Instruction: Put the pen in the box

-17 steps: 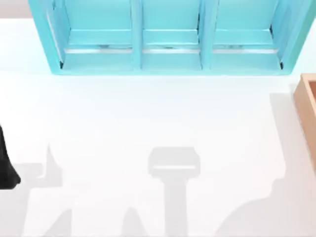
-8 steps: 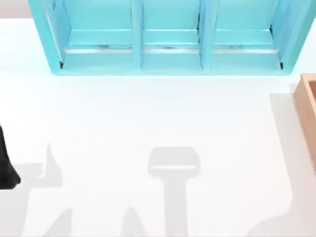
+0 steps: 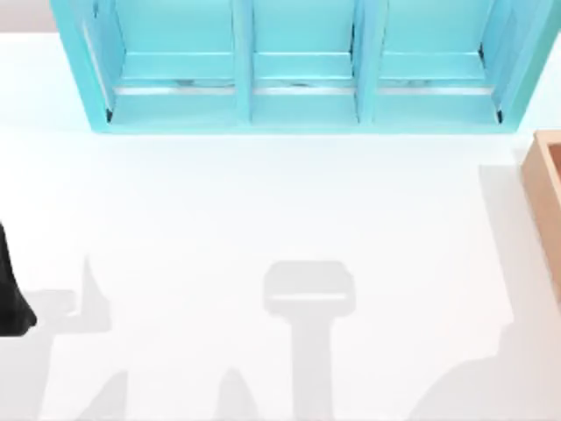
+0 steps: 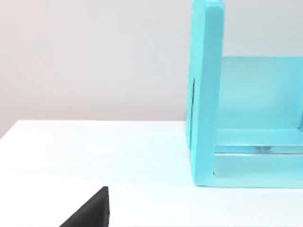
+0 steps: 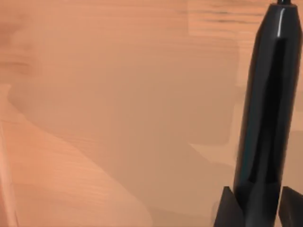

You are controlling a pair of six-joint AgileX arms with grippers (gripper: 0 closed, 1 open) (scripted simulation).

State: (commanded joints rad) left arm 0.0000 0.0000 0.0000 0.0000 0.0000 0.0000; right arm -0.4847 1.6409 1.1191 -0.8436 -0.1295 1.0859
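Up close in the right wrist view, the pen (image 5: pixel 267 109) stands out as a glossy black shaft running from the lower right of the frame up to its upper right corner, its long axis nearly along the camera's line of sight and leaning only slightly. Its far end points away toward the tan wooden surface of the box (image 5: pixel 118 118), which lies behind it across the frame. The right claw (image 5: pixel 258 208) is clenched on the pen, one dark fingertip (image 5: pixel 227 208) on each side of the shaft's near end at the bottom right.

From above, the box (image 3: pixel 545 202) sits at the right edge of the frame on the white counter (image 3: pixel 280 202), with a thick wall in sight. The teal shelf unit (image 3: pixel 298 66) spans the upper part of the frame, its three compartments facing forward.

The left arm (image 3: pixel 10 294) is parked at the left edge of the top view. I cannot tell how the left claw (image 4: pixel 90 213) is set; a dark corner of it shows at the lower left of the left wrist view, with the shelf's end wall in the right half.
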